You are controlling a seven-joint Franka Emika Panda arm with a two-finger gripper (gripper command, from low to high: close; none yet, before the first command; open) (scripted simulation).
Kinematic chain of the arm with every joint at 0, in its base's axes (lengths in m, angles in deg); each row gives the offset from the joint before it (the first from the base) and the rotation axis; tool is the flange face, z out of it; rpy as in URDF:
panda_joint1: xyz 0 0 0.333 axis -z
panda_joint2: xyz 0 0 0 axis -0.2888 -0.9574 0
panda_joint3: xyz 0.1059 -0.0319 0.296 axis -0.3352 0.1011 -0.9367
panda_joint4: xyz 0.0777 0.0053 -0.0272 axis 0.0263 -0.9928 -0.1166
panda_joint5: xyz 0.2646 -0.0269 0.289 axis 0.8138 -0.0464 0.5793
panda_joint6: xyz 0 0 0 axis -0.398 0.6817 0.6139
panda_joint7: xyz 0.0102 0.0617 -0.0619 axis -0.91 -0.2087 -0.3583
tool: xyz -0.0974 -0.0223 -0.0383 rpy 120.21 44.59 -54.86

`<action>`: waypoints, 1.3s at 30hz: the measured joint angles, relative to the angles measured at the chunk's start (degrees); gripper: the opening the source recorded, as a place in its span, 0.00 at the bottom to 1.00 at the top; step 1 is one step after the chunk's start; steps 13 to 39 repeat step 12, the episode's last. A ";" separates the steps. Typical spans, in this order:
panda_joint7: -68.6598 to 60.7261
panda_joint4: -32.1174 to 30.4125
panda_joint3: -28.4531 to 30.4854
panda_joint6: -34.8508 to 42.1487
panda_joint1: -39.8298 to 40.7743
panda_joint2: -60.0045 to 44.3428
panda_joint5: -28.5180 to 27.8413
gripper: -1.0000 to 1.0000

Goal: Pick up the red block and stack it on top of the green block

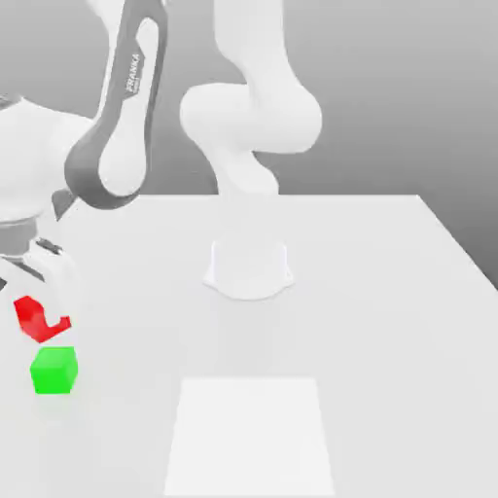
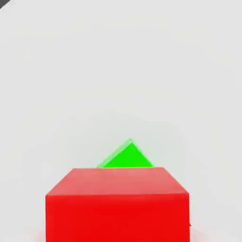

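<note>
The red block [image 1: 39, 319] hangs pinched in the gripper [image 1: 41, 309] just above the green block [image 1: 53, 371] at the table's [image 1: 389, 321] edge on the exterior view's left — lifted clear, apparently so it can be set down on top. In the hand view red [image 2: 118, 203] hides most of green [image 2: 126, 157], suggesting rough alignment — not yet stacked.

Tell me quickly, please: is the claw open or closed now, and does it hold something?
Claw: closed on the red block, held just above the green block on the table.
</note>
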 joint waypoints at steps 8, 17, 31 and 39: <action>-4.28 0.09 -2.18 -5.60 1.12 -5.97 5.99 0.00; -5.52 -0.12 -3.16 -8.00 1.78 -8.04 7.68 1.00; -5.52 -0.12 -3.16 -8.00 1.78 -8.04 7.68 1.00; -5.52 -0.12 -3.16 -8.00 1.78 -8.04 7.68 1.00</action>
